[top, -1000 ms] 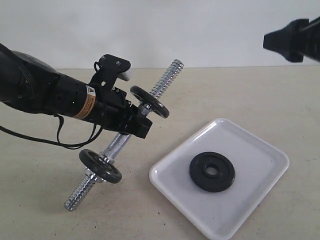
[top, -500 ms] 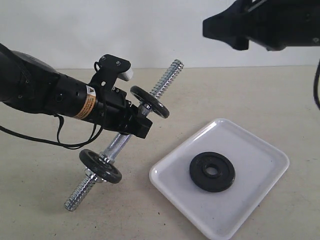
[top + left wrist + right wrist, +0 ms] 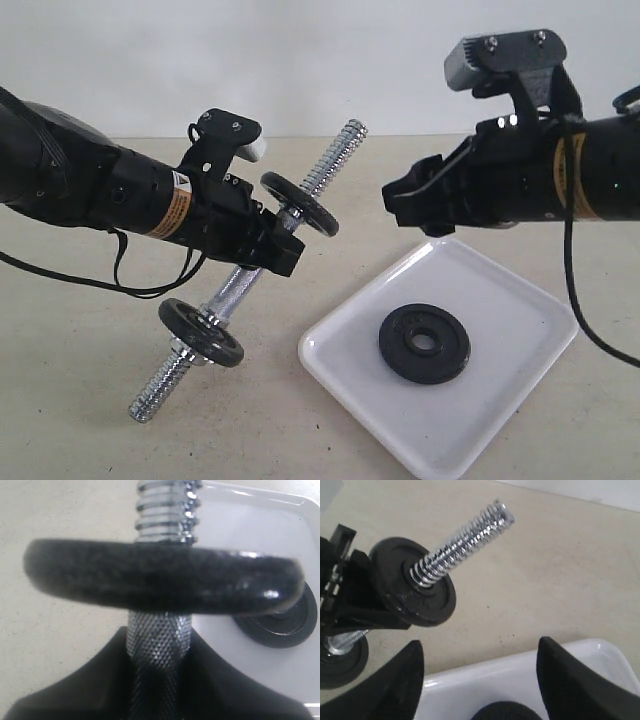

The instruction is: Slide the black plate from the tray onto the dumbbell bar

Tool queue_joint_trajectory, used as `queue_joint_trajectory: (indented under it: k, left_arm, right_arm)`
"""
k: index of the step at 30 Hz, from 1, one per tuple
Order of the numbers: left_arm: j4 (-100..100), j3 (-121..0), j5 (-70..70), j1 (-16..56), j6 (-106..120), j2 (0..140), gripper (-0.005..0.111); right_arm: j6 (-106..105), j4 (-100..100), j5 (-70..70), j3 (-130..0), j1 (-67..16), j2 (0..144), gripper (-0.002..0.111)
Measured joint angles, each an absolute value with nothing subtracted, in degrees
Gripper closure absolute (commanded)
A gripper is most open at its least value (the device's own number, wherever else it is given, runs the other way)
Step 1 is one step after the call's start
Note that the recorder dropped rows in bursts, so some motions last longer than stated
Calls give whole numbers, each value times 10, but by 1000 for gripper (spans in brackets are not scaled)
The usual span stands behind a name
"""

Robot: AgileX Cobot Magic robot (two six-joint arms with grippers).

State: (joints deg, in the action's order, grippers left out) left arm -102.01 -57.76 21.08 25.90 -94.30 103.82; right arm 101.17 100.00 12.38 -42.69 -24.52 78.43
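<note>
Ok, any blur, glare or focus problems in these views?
Exterior view: sharp, evenly lit, soft sheen on the tray. Left wrist view: the fitted disc fills the frame, blurred; the knurled dumbbell bar is crisp. Right wrist view: bright glints on the threads, end effector fingers soft.

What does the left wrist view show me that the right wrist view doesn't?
Left wrist only: the knurled middle of the dumbbell bar, clamped in the left gripper. Right wrist only: the bar's free threaded tip, the open right gripper, the lower disc. Both: the upper disc, the tray, part of the black plate.
</note>
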Motion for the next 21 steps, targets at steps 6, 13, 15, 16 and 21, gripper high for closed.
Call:
queue_joint_trajectory:
  k: [6,13,15,16,21]
  left_arm:
    - [-1020,-578,211,259,-943,1038,102]
    - [-1020,-578,211,259,-943,1038,102]
    - [-1020,-578,211,259,-943,1038,102]
    - [-1020,-578,211,259,-943,1038,102]
    - [-1020,-578,211,259,-943,1038,102]
  right_arm:
    - [1007,1000,124,-392,-245,784,50]
    - [993,1000,150,-388,-245,784,50]
    - [993,1000,150,-388,-245,784,50]
    - [993,1000,150,-388,-245,784,50]
    - [992,1000,151,-388,-245,784,50]
